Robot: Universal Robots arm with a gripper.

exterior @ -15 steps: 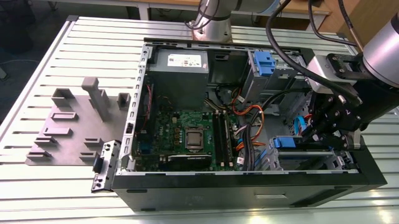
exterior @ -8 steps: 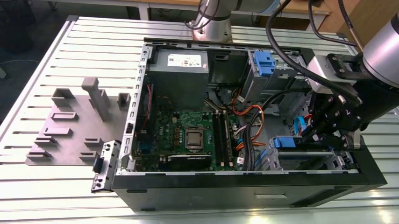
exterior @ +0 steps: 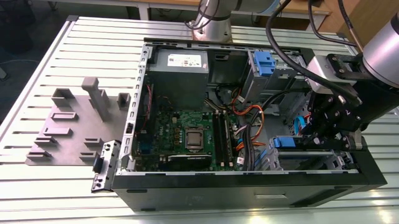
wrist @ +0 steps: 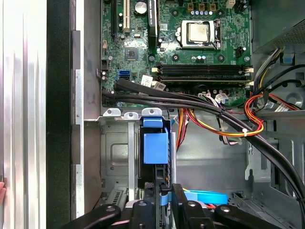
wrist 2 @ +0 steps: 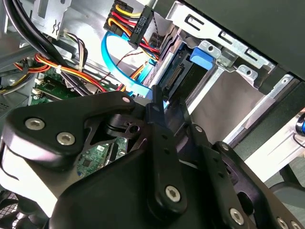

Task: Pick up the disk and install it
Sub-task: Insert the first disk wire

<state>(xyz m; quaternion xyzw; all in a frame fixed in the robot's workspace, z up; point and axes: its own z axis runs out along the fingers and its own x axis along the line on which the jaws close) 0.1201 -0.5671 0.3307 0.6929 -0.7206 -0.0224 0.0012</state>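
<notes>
You're at a slatted white metal table (exterior: 50,186) with an open PC case (exterior: 249,196) lying on its side on it, and a grey fixture plate (exterior: 68,130) near the table's edge at the exterior view's left.

The gripper (exterior: 324,140) is down inside the case, in the corner by the front wall at the exterior view's right. The disk (wrist: 156,148) stands on edge in the drive bay there, blue front piece toward the first wrist camera, and looks partly seated. Fingers (wrist: 162,195) sit close together at the disk's rear edge; whether they're clamped on it or just pressing, can't tell.

To do this step well, IMO: keep the disk square to the bay rails and push straight along the slot, no twist, till the blue rails sit flush.

Watch the clutter. A black cable bundle (wrist: 200,102) runs across just beside the bay mouth, w/ red/yellow power wires (wrist: 248,119) and a blue SATA cable (wrist 2: 114,62) close by; any could snag. Motherboard (exterior: 187,135) lies beside the bay. The power supply (exterior: 177,70) and the perforated cage w/ blue latch (exterior: 265,63) are well apart, at the case's far wall.
</notes>
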